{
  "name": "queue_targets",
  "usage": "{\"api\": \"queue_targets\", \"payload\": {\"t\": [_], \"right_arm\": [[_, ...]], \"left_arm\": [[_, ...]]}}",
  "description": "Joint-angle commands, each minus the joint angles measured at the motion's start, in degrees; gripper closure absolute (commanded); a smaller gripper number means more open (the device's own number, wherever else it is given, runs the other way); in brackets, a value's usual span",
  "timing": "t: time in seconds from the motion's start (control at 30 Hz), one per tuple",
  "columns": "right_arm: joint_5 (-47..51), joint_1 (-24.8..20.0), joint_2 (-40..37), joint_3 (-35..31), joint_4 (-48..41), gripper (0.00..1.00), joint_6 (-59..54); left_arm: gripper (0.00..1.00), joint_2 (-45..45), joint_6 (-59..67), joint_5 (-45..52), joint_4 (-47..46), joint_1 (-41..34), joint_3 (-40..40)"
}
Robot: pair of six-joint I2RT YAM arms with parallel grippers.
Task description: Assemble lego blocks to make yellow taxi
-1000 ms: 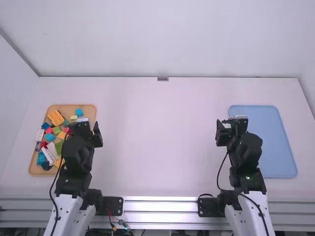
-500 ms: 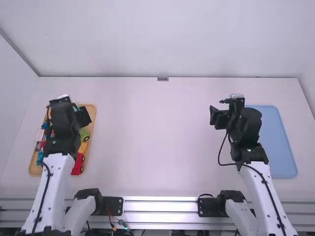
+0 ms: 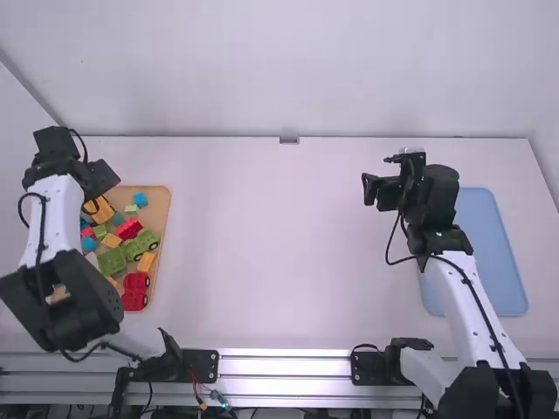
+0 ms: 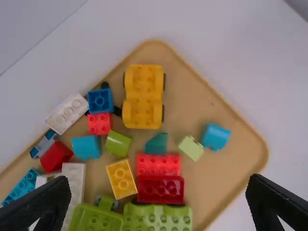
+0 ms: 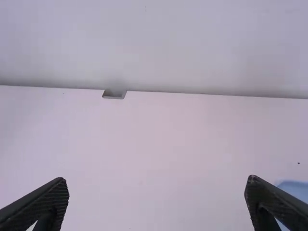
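In the high view my left gripper (image 3: 101,178) hangs over the upper left of the wooden tray, close to the yellow wheeled base (image 3: 102,212). The left wrist view has my left gripper (image 4: 161,204) wide open above the tray, with the yellow wheeled base (image 4: 143,96) near a tray corner and a yellow brick (image 4: 121,178) beside red bricks (image 4: 159,165). My right gripper (image 3: 381,190) is held over the table, left of the blue tray; in the right wrist view the right gripper (image 5: 158,204) is open with nothing between its fingers.
The wooden tray (image 3: 158,196) also holds green (image 3: 113,261), blue, white and red pieces, including a red wheeled piece (image 3: 135,291). A blue tray (image 3: 493,253) lies at the right, partly behind the right arm. A wall closes off the table's (image 3: 279,253) far edge.
The left arm has swung left and folded, uncovering much of the wooden tray. My right gripper has shifted slightly left, and its arm's elbow has swung right and lowered.
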Motion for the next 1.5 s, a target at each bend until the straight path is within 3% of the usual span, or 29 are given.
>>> {"api": "queue_targets", "payload": {"t": [0.0, 0.1, 0.33, 1.07, 1.47], "right_arm": [[-1.02, 0.02, 1.36, 2.77, -0.04, 0.02, 0.21], [-1.13, 0.07, 2.03, 3.27, -0.02, 0.01, 0.22], [-1.20, 0.07, 2.14, 3.34, -0.09, 0.01, 0.22], [-1.79, 0.07, 2.16, 3.34, -1.77, 0.01, 0.24], [-1.77, 0.07, 2.16, 3.32, -1.81, 0.01, 0.22]], "left_arm": [[0.02, 5.90, -1.13, 1.22, -2.59, 2.10, 6.51], [0.01, 12.47, 0.36, 3.36, -6.44, 3.84, 12.73], [0.01, 19.78, 0.79, 5.90, -7.87, 5.46, 17.00], [0.01, 30.47, 2.67, 5.29, -2.71, 5.40, 16.83], [0.01, 32.00, 2.67, 5.29, 1.53, 5.44, 14.19]]}}
